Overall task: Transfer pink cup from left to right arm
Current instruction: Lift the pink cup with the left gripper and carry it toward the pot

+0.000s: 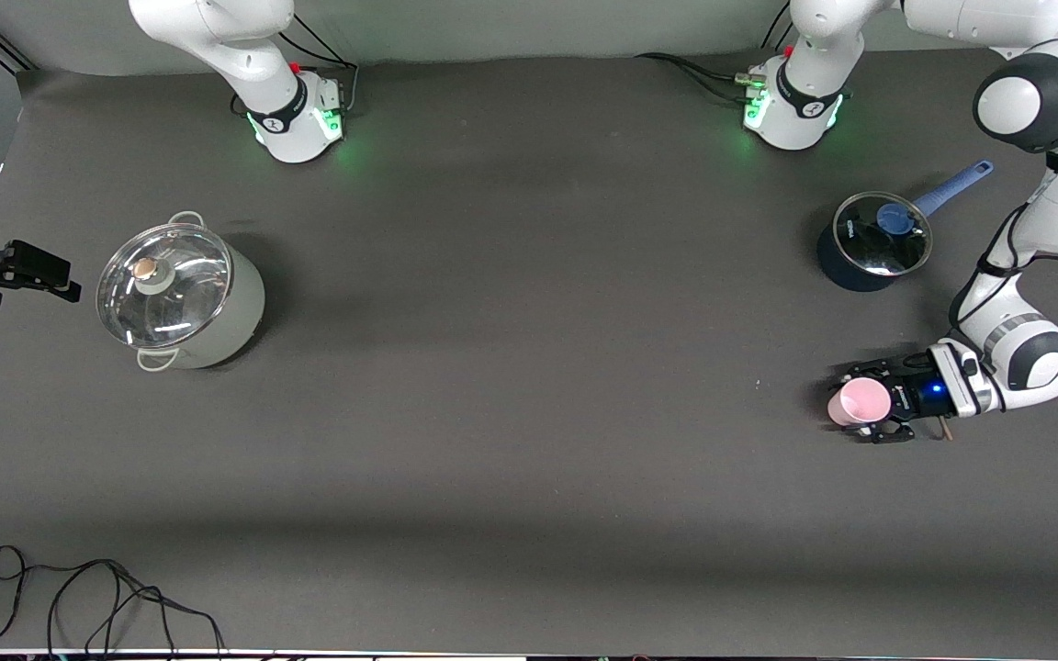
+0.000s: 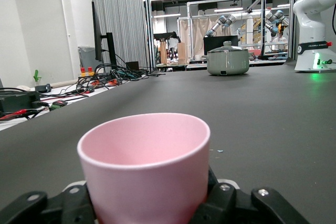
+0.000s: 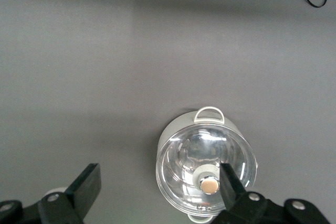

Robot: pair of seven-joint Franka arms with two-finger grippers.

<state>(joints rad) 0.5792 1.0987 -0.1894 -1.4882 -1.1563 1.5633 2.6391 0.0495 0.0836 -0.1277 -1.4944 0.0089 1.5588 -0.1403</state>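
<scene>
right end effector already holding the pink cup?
No, the pink cup sits between the fingers of the left end effector, while the right end effector is open and empty above the lidded pot.

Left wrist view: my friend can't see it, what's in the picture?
A pink cup stands upright between the left end effector's black fingers, filling the foreground. Across the dark table sits a pale green lidded pot, with a robot base beside it.

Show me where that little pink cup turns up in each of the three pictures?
Front view: the pink cup sits between the left gripper fingers, toward the left arm's end of the table.
Left wrist view: it fills the foreground.
Right wrist view: not in it.
Shared landmark: the pale green lidded pot.
</scene>
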